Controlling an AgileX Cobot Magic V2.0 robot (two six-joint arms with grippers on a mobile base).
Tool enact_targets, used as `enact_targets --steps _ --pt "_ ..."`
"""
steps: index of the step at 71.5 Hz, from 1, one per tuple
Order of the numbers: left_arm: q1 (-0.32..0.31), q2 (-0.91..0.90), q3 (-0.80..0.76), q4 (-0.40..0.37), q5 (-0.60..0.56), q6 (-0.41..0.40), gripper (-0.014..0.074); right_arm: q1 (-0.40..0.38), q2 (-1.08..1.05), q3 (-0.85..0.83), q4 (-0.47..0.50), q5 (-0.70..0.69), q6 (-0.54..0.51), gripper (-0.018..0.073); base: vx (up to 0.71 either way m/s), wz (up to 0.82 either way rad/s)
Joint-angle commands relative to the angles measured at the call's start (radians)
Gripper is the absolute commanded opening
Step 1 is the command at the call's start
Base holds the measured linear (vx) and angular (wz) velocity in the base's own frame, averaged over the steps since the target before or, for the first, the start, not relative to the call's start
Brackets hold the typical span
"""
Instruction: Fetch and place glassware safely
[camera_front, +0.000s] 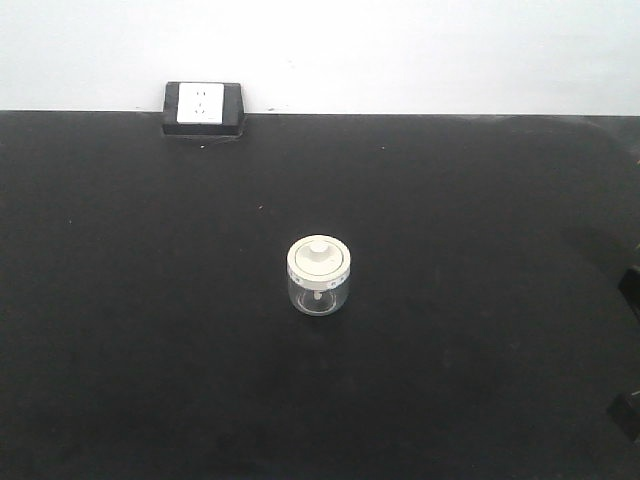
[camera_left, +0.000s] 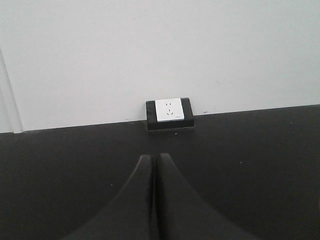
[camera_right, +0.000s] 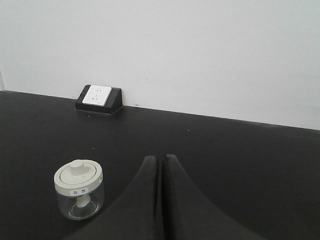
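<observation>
The glass jar (camera_front: 318, 277) is small, squat and clear, with a cream-white lid and a central knob. It stands upright in the middle of the black table (camera_front: 150, 300). It also shows in the right wrist view (camera_right: 79, 190), to the left of my right gripper (camera_right: 161, 158), apart from it. That gripper is shut and empty. My left gripper (camera_left: 153, 157) is shut and empty over bare table; the jar is out of its view. Only dark bits of the right arm (camera_front: 630, 295) show at the front view's right edge.
A white wall socket in a black housing (camera_front: 203, 108) sits at the table's far edge against the white wall; it also shows in the left wrist view (camera_left: 169, 112) and the right wrist view (camera_right: 98, 98).
</observation>
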Motion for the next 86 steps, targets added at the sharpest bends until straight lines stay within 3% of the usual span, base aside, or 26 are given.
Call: enact_targets --steps 1,60,86 --pt "0.000 0.002 -0.029 -0.006 -0.071 -0.008 -0.0007 -0.005 0.005 -0.026 -0.008 -0.050 -0.011 -0.0008 0.00 0.00" --pt "0.000 -0.040 0.057 0.001 -0.037 -0.008 -0.0007 -0.005 0.005 -0.026 -0.008 -0.046 -0.011 -0.0008 0.00 0.00" --pt "0.000 -0.326 0.121 -0.006 0.237 -0.008 -0.0007 -0.005 0.005 -0.026 -0.008 -0.046 -0.011 -0.0008 0.00 0.00"
